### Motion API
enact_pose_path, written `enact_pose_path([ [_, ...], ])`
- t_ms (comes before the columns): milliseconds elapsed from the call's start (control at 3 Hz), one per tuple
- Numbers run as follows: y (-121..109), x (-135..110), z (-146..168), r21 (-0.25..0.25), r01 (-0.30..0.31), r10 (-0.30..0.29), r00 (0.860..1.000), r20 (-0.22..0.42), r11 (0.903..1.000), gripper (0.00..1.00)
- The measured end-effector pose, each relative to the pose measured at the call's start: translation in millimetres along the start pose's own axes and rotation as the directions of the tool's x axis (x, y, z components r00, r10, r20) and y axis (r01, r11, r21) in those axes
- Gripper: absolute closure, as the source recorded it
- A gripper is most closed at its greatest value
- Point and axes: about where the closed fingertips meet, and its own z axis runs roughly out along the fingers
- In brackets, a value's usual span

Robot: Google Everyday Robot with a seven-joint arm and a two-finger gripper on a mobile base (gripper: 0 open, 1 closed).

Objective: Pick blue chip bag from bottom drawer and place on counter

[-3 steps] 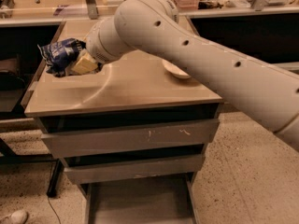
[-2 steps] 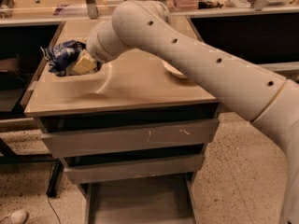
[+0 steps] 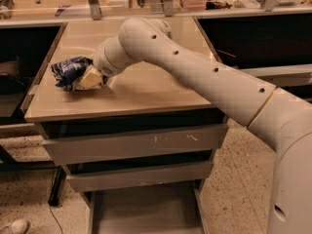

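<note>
The gripper (image 3: 89, 78), clamped on the blue chip bag (image 3: 67, 71), hung near the left edge of the counter (image 3: 146, 89), where a release would set the bag down.

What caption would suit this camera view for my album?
The robot's gripper holds the blue chip bag at the counter's left side, with the bottom drawer open below.

gripper (image 3: 90, 78) low over the counter (image 3: 146, 94), near its left edge, clamped on the blue chip bag (image 3: 68, 71), which blocks the space ahead of the jaws. behind the jaws the arm (image 3: 195, 67) spans the counter. toward the near edge, open surface. far below, the bottom drawer (image 3: 141, 211) stands open.
</note>
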Motion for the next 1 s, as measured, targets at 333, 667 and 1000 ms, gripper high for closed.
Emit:
enact_pose_path([
  [333, 0.2, 0.4, 0.5, -0.001, -0.001, 0.001, 1.000, 0.000, 1.0000, 0.82],
  [667, 0.3, 0.4, 0.5, -0.001, 0.000, 0.000, 1.000, 0.000, 1.0000, 0.58],
  [1000, 0.3, 0.4, 0.5, -0.001, 0.000, 0.000, 1.000, 0.000, 1.0000, 0.36],
])
